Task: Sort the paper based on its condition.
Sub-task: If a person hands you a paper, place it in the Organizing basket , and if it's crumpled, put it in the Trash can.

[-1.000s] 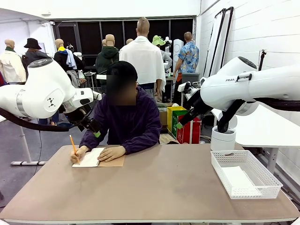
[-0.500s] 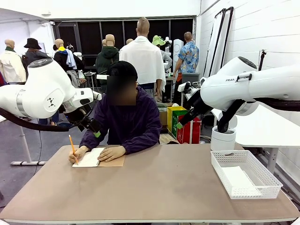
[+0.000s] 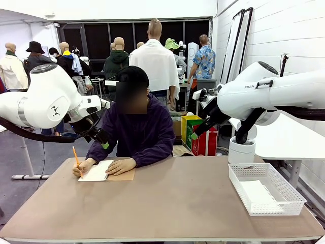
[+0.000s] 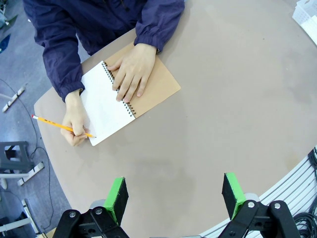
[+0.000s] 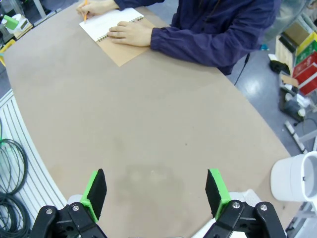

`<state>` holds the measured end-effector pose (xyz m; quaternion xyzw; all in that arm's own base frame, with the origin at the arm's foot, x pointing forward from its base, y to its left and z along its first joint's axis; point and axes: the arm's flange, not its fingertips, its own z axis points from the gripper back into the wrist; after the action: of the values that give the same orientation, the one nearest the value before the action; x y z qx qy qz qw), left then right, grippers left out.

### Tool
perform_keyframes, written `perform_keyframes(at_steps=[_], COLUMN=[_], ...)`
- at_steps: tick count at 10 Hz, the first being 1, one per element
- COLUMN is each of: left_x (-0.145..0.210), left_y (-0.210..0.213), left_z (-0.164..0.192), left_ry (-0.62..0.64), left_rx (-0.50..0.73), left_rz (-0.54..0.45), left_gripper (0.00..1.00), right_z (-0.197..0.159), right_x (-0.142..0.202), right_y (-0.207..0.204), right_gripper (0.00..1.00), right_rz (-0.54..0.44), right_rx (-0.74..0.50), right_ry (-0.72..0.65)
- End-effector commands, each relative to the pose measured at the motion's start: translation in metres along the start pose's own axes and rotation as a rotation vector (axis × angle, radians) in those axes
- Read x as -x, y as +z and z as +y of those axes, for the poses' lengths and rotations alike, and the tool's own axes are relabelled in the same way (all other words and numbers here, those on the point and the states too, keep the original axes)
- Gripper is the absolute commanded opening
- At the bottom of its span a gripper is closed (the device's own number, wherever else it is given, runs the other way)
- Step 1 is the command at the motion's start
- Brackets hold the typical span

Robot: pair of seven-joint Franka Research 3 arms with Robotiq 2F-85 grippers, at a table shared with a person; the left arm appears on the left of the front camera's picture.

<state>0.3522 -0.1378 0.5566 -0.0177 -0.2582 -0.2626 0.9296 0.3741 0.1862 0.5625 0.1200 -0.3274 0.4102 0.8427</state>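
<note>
In the front view's basket (image 3: 274,207), paper (image 3: 257,193).

2 white arms (image 3: 45,101), black grippers (image 4: 174,181) w/ green pads (image 4: 117,198).

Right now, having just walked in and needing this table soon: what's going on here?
A person is writing in a spiral notebook at the far side of the table, pencil in one hand, the other hand flat on the notebook. Both arms hang above the table: the left gripper and the right gripper are open and hold nothing. A white sheet lies in the white basket at the robot's right.
</note>
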Motion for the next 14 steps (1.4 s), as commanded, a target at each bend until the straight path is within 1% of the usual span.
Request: perform_keyframes(at_steps=[1,14], left_x=[0.0000,0.0000], left_y=[0.0010,0.0010], left_z=[0.0005,0.0005], left_ry=[0.004,0.004], left_rx=[0.010,0.010], left_rz=[-0.005,-0.005], left_gripper=[1.00,1.00], right_z=[-0.0004,-0.0004], right_x=[0.0004,0.0004], right_y=[-0.0001,-0.0001], right_gripper=[1.00,1.00], right_rz=[0.002,0.002], right_rx=[0.005,0.005], right_ry=[0.000,0.000])
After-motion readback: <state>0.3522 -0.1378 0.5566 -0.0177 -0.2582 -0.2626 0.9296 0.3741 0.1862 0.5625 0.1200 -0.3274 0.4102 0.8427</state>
